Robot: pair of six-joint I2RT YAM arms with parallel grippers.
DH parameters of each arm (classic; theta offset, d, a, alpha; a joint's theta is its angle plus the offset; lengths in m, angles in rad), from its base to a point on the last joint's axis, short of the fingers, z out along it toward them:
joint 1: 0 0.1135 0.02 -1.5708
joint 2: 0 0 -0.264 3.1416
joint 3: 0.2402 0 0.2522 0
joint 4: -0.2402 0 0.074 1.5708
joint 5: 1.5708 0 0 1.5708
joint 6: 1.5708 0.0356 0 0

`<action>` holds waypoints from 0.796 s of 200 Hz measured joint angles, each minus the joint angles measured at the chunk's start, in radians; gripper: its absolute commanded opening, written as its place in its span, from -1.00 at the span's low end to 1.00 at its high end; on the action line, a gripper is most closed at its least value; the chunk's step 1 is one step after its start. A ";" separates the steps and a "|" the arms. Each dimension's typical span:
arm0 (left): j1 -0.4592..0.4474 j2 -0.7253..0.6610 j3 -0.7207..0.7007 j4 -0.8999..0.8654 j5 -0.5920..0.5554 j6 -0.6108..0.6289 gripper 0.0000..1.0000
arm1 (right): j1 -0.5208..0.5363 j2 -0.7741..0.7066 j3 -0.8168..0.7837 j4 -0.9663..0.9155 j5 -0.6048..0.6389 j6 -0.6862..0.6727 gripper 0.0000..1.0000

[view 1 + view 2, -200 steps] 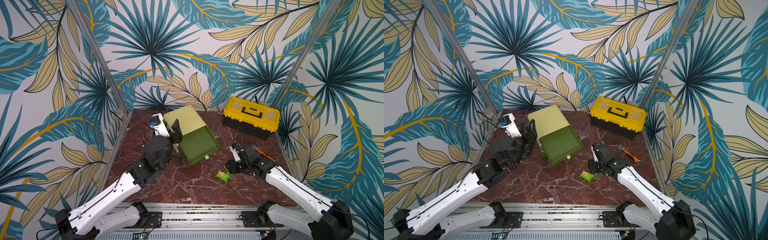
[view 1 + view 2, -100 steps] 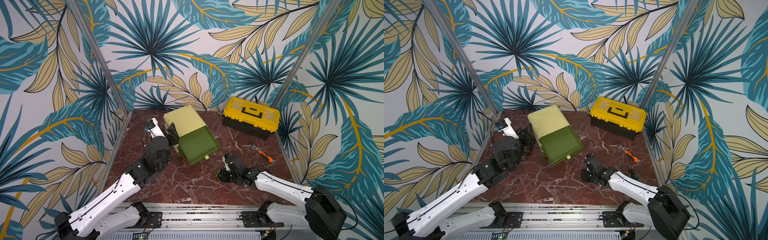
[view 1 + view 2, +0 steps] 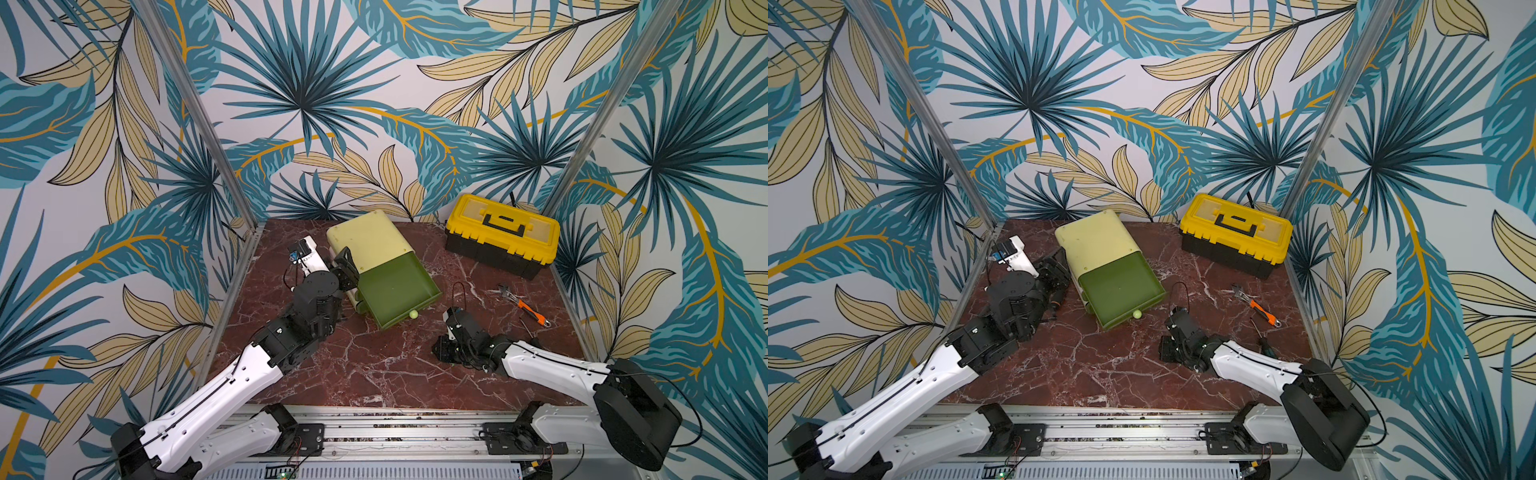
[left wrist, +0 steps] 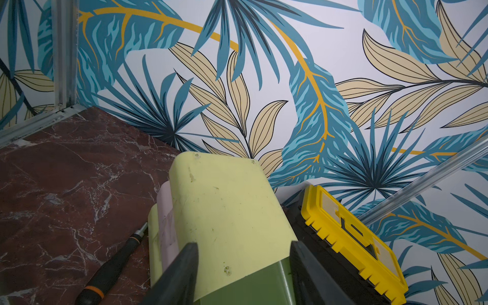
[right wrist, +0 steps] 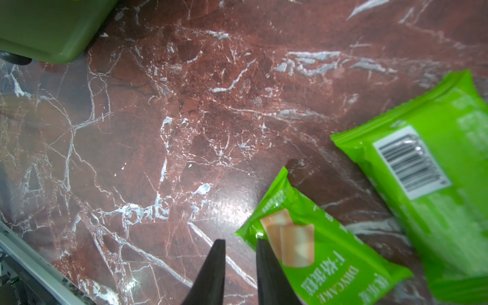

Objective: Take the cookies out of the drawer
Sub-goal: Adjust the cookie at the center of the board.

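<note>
The near cookie packet and the far cookie packet, both bright green, lie flat on the table, out of the drawer. They show only in the right wrist view; in both top views the right arm covers them. The near one lies picture side up and the far one barcode side up. They sit side by side with a wedge of bare table between them, and I cannot tell whether they touch further along. Each long axis runs slantwise to the line of the right gripper, the two fanned a little apart. Each has a short crimped end on the side nearer the drawer.

The right gripper is low over the table. Its fingers are drawn close, and the narrow gap between them shows only table, so nothing is pinched. One fingertip is at the near packet's corner, touching or just above it, I cannot tell which.

The drawer stands pulled out of the pale cabinet and looks empty in both top views, so I judge the taking-out to be at or near its end. The left gripper has its fingers spread wide with the cabinet's front edge between them, gripping nothing that I can see.

If the near packet is to be shifted, the right fingers must spread and straddle its short width. Otherwise the arm need only lift clear without dragging that corner.
</note>
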 measured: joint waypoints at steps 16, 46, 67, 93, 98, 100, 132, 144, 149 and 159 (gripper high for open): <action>0.000 0.000 0.000 -0.001 0.002 0.000 0.21 | 0.000 0.000 0.000 -0.003 0.004 0.000 -0.49; 0.000 0.000 0.000 -0.004 0.003 -0.003 0.21 | 0.000 -0.016 0.000 -0.012 -0.003 -0.013 -0.51; 0.004 0.000 0.000 -0.004 0.005 -0.004 0.21 | 0.000 -0.047 0.000 -0.029 -0.027 -0.031 -0.51; 0.007 0.001 0.000 -0.004 0.006 -0.007 0.21 | 0.001 -0.066 -0.008 -0.058 -0.039 -0.048 -0.52; 0.008 0.001 -0.001 -0.003 0.008 -0.007 0.21 | 0.001 -0.066 -0.012 -0.060 -0.040 -0.049 -0.52; 0.008 0.001 -0.001 -0.003 0.009 -0.007 0.21 | 0.001 -0.066 -0.014 -0.061 -0.042 -0.049 -0.52; 0.010 0.006 -0.005 -0.003 0.016 -0.016 0.21 | 0.001 -0.039 -0.023 -0.071 -0.052 -0.049 -0.53; 0.011 0.007 -0.006 -0.004 0.018 -0.018 0.21 | 0.001 -0.026 -0.023 -0.073 -0.052 -0.049 -0.55; 0.011 0.007 -0.006 -0.004 0.018 -0.018 0.21 | 0.001 -0.021 -0.023 -0.076 -0.049 -0.049 -0.56; 0.011 0.007 -0.006 -0.004 0.018 -0.018 0.21 | 0.001 -0.016 -0.023 -0.081 -0.041 -0.049 -0.57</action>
